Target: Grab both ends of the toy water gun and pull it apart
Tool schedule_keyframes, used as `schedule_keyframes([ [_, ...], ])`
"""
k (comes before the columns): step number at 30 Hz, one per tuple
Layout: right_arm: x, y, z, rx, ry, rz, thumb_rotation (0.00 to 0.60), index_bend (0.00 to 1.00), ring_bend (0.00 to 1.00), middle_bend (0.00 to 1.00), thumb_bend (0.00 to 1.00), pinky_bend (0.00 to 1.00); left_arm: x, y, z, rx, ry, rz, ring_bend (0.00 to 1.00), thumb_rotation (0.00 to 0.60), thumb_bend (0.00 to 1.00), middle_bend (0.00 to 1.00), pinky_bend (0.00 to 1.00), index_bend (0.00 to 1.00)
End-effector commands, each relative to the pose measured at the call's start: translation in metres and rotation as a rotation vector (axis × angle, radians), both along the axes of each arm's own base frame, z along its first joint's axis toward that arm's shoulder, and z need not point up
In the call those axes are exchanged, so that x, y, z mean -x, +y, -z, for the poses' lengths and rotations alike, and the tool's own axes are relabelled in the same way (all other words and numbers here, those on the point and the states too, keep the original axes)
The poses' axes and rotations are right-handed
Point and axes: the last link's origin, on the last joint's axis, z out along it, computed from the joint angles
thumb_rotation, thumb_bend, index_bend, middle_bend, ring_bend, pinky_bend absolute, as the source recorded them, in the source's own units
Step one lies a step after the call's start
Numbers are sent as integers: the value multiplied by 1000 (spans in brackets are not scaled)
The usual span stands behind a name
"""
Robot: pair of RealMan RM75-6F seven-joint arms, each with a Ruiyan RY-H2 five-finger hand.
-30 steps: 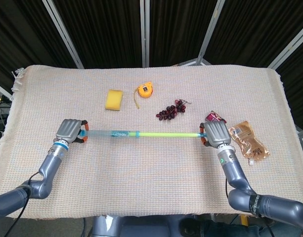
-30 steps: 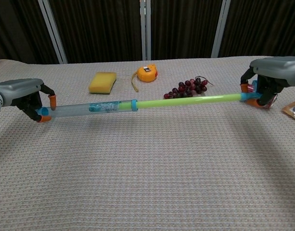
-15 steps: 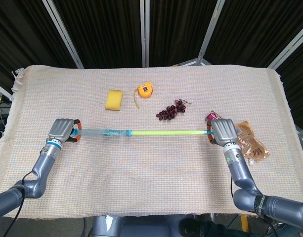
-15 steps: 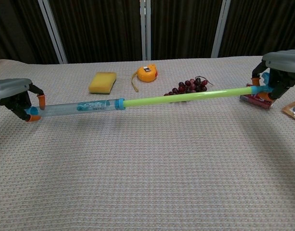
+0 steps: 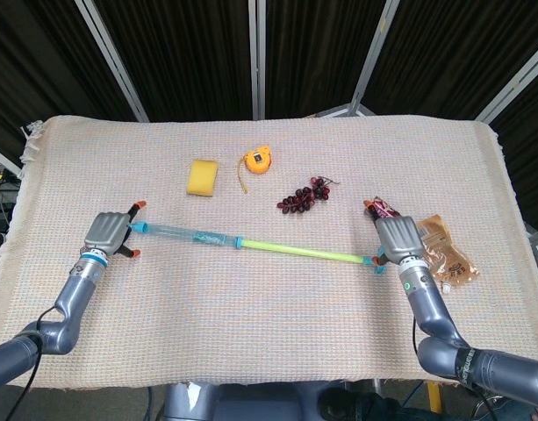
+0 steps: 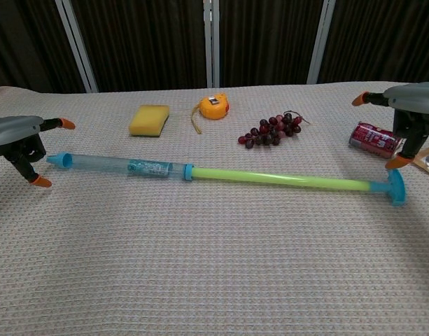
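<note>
Toy water gun [image 6: 221, 173] lies stretched out across the bench [image 5: 269, 324], clear barrel to the left, green rod to the right, slanting nearer toward its right end. My left hand [image 5: 110, 234] sits just beside the barrel tip, fingers [image 6: 62, 124] spread apart, holding nothing. My right hand [image 5: 397, 239] is by the blue handle, fingers apart too. Beyond lie a sponge [image 5: 203, 176], tape measure [image 5: 257, 160] and grapes [image 5: 305, 196].
</note>
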Motion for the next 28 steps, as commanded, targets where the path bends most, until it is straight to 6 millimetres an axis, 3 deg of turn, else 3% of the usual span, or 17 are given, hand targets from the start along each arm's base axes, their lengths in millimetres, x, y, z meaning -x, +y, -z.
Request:
schedule_keyframes([
  [1,0,4,-5,3,-1,-8,600,0,1000,973,0,1000,-3,-4,-12,-32,-27,24,872,600,77,861,1000,0],
  [5,0,15,-22,35,-29,-35,600,0,981,914,0,1000,-8,-18,-44,-119,-89,70,851,600,70,821,1000,0],
  [7,1,25,-36,67,-53,-61,600,0,917,829,0,983,-9,-32,-64,-161,-109,100,793,600,58,744,984,0],
  [8,2,31,-43,83,-67,-81,600,0,856,752,0,933,-10,-41,-74,-175,-113,110,729,600,40,661,932,0],
  [9,4,37,-52,106,-81,-101,600,0,809,694,0,876,-10,-50,-84,-195,-111,124,636,600,22,544,823,0],
  [10,8,45,-61,131,-93,-123,600,0,721,594,0,755,-10,-59,-93,-209,-107,134,557,600,12,454,727,0],
  [12,14,59,-76,166,-109,-160,600,0,512,403,0,516,-7,-80,-108,-232,-100,132,242,600,0,153,373,0],
  [14,24,77,-93,213,-115,-195,600,0,201,160,0,231,-4,-104,-123,-252,-78,111,46,600,0,15,131,0],
  [16,33,92,-104,243,-104,-233,600,0,38,33,0,61,-4,-123,-134,-273,-59,87,0,600,0,0,22,0],
  [18,42,103,-114,282,-53,-276,600,0,0,0,0,2,-2,-140,-141,-289,-27,56,0,600,0,0,0,0],
  [24,70,149,-128,356,1,-278,600,0,0,0,0,0,3,-183,-153,-322,-6,44,0,600,0,0,0,0],
  [28,76,157,-131,378,-6,-259,600,0,0,0,0,0,3,-188,-153,-307,-17,53,0,600,0,0,0,0],
])
